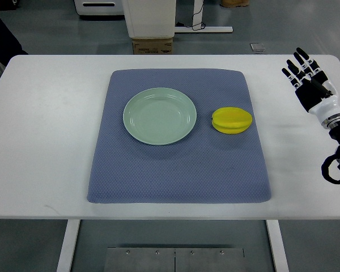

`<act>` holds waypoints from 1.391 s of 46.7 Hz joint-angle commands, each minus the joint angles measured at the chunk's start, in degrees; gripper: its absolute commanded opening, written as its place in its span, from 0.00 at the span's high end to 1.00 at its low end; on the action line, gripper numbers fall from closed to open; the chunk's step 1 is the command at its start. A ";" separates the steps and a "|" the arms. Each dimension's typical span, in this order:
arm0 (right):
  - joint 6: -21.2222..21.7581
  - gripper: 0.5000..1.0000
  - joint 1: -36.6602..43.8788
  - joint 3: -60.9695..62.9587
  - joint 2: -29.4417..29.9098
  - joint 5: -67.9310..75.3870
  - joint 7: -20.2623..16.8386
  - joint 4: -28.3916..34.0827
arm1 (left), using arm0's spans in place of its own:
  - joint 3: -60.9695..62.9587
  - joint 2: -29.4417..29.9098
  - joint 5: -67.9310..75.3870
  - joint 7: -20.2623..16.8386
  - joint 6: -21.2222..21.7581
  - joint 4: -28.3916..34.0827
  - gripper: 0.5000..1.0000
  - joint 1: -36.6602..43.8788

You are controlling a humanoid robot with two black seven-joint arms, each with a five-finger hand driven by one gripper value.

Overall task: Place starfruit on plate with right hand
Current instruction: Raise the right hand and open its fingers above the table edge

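One camera only — it looks steeply down from the robot's side onto the white table [45, 141] (most of the top in frame, floor beyond the far edge), at moderate distance.

A round pale-green ceramic plate [159, 115] lies on a blue-grey textured fabric mat [175, 170] spread over the white rectangular table [39, 141]. The ridged yellow starfruit [232, 120] rests on the mat just right of the plate, apart from it. The black-and-white fingered right hand [307, 79] is over the table's right edge, well apart from the mat.
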 commanded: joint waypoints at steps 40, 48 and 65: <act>-1.88 0.00 3.34 -0.32 2.02 -0.08 7.97 -1.48 | 0.00 0.00 0.02 0.00 0.01 0.00 0.00 0.00; -3.55 0.00 3.26 -0.32 2.29 -0.08 7.97 -3.15 | 0.00 0.00 0.02 0.00 0.01 0.00 0.00 0.00; -2.06 0.00 1.76 0.12 2.38 0.09 7.97 -2.45 | 0.00 0.00 0.02 0.00 0.01 0.00 0.00 0.00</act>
